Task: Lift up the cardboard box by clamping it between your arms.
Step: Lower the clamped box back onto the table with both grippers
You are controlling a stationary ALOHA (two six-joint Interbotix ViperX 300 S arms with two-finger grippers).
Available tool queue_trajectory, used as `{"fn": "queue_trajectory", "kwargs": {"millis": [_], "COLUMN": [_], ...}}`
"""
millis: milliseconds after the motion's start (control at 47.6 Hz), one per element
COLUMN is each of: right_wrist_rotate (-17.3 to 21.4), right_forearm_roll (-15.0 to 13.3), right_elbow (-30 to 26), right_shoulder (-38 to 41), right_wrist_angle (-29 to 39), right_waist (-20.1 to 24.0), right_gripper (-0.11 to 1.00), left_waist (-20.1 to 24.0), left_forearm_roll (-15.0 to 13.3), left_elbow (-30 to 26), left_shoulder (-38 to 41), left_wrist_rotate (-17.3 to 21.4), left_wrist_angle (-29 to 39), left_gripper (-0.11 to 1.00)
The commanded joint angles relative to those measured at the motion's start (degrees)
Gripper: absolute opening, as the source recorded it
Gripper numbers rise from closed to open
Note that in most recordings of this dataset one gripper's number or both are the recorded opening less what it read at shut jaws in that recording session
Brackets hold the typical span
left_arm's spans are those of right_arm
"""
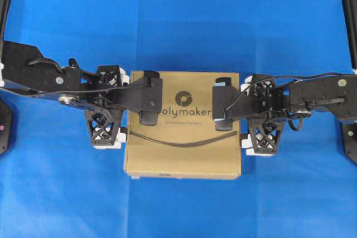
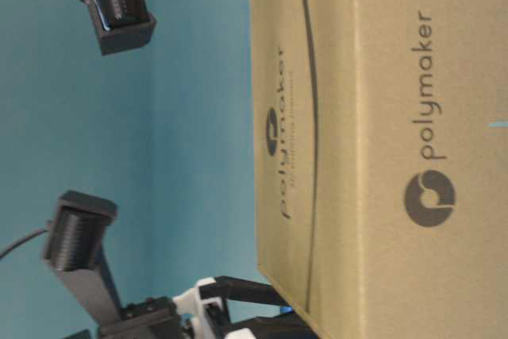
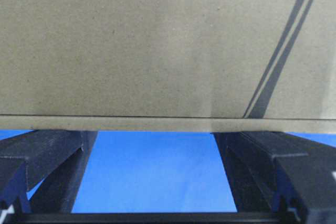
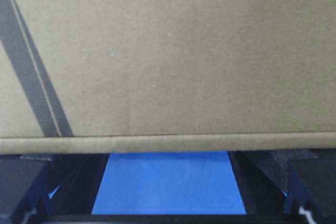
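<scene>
So the cardboard box (image 1: 183,149) is held up off the blue table cover (image 1: 178,26) between the arms, printed side up, with the "polymaker" logo and that curved dark line across its top. Both arms come in from the sides and meet it at the edges. The left gripper (image 1: 106,107) is right at the box's left edge with its fingers spread wide apart, one lattice finger (image 1: 104,127) toward the near side and the other toward the far side. The right gripper (image 1: 262,110) mirrors that at the right edge, jaws also fully spread, nothing pinched between them. Each wrist's camera block hangs over the box top, so from overhead it looks like the arms overlap the lid. From the wrist cameras the box's top fills most of the frame, with the fingers tucked just under its lower edge; I honestly can't tell whether they're pressing on the cardboard or just beside it.
</scene>
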Motion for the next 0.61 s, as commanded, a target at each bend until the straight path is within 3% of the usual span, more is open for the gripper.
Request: {"fn": "queue_trajectory", "kwargs": {"millis": [0, 588], "right_wrist_rotate": [-0.4, -0.6], "right_forearm_roll": [0.2, 0.3], "right_elbow": [-1.5, 1.7], "right_shoulder": [-0.1, 6.2], "right_wrist_angle": [-4.0, -10.5], "right_waist": [0.4, -1.3], "right_gripper": [0.99, 0.99], "left_waist": [0.8, 1.4], "left_forearm_roll": [-0.1, 0.0], "left_elbow": [-1.1, 1.0], "left_shoulder": [-0.2, 5.3], "left_wrist_rotate": [-0.6, -0.8], "left_wrist_angle": [-5.0, -9.1], "left_gripper": [0.84, 0.85]}}
